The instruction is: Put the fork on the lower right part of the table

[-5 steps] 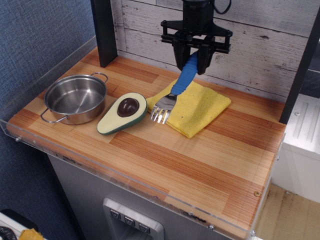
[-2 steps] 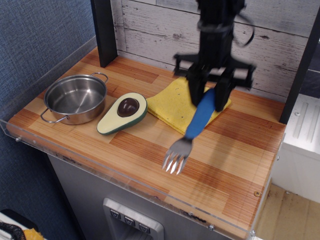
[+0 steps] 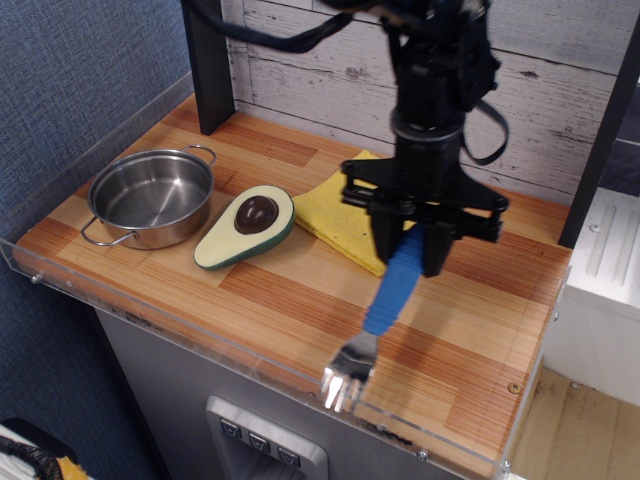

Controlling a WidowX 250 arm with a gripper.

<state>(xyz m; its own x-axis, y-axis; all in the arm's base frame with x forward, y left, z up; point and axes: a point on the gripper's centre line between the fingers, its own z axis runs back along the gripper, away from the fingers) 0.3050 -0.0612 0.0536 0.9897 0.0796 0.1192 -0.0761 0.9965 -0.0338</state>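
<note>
My gripper is shut on the upper end of the fork's blue handle. The fork hangs tilted, its silver tined head pointing down and forward, over the front right part of the striped wooden table, close to the clear acrylic rim. I cannot tell whether the tines touch the wood. The black arm stands above the gripper and hides part of the yellow cloth.
A yellow cloth lies at the back middle. An avocado half lies left of it. A steel pot stands at the left. A black post rises at the back left, another at the right edge.
The gripper has carried the fork from above the yellow cloth forward and to the right, and lower, so that the tines now hang near the table's front edge.
</note>
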